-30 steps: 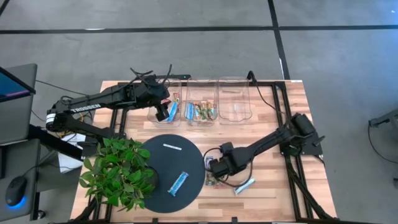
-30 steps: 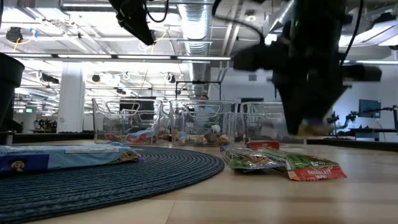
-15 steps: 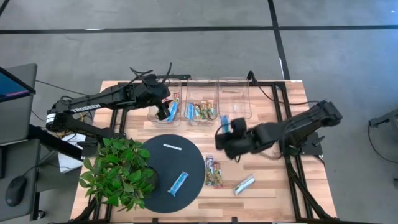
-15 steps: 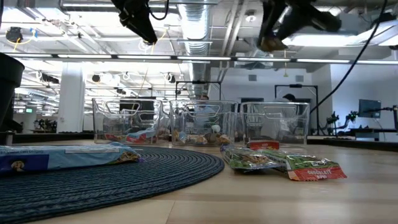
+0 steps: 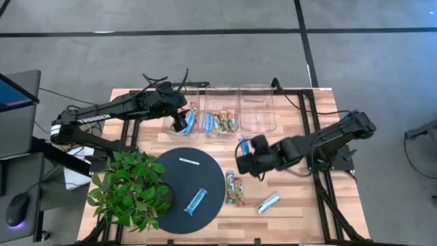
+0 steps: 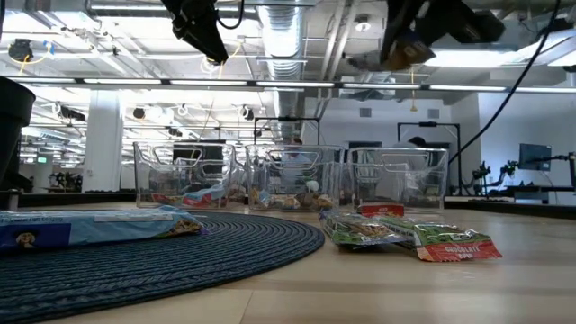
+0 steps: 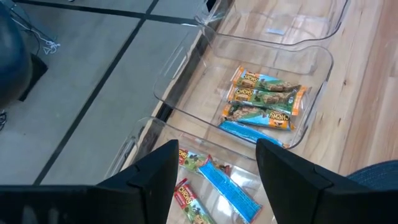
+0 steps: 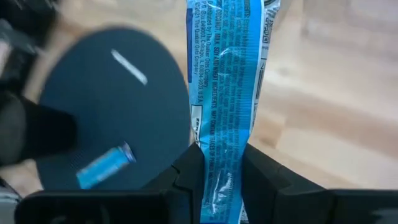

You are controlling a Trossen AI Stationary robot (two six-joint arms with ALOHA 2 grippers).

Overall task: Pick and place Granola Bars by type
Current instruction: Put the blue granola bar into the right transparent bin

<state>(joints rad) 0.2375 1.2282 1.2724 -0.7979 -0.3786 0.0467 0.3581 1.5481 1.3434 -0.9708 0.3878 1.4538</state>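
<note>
Since a second ago the right tool (image 5: pixel 244 158) has risen off the bars at the mat's edge and come up over the middle of the surface (image 5: pixel 300 205), clamped on a blue bar (image 8: pixel 227 93). That bar's long axis runs straight out from between the fingers, its free end pointing away from the wrist. From above it hangs just at 7 o'clock of the right bin, roughly upright in the picture.

Left tool (image 5: pixel 179 123) has not moved: it hovers over the left bin (image 5: pixel 179 109), fingers (image 7: pixel 149 180) spread wide, nothing between them.

Left bin holds a blue bar (image 7: pixel 229 190) and a couple of red-wrapped ones, lying slantwise. Middle bin holds stacked orange-ended bars (image 7: pixel 264 96) plus one blue at the side.

Round dark mat (image 5: pixel 191 181) sits at 6 o'clock of the left bin; on it another blue bar (image 5: pixel 196 200) lies on a slant, and a thin white strip (image 5: pixel 189 161) near its far edge. Just at 3 o'clock of the mat lie two bars (image 5: pixel 235 189) side by side, long axes running 12 to 6. One silvery-blue bar (image 5: pixel 268 203) lies at 4 o'clock, slanted.

Leafy plant (image 5: pixel 130 188) stands at 9 o'clock of the mat. Surface is pale wood planks; floor grey with dark lines. Level view shows an open hall with ceiling ducts and strip lights.
</note>
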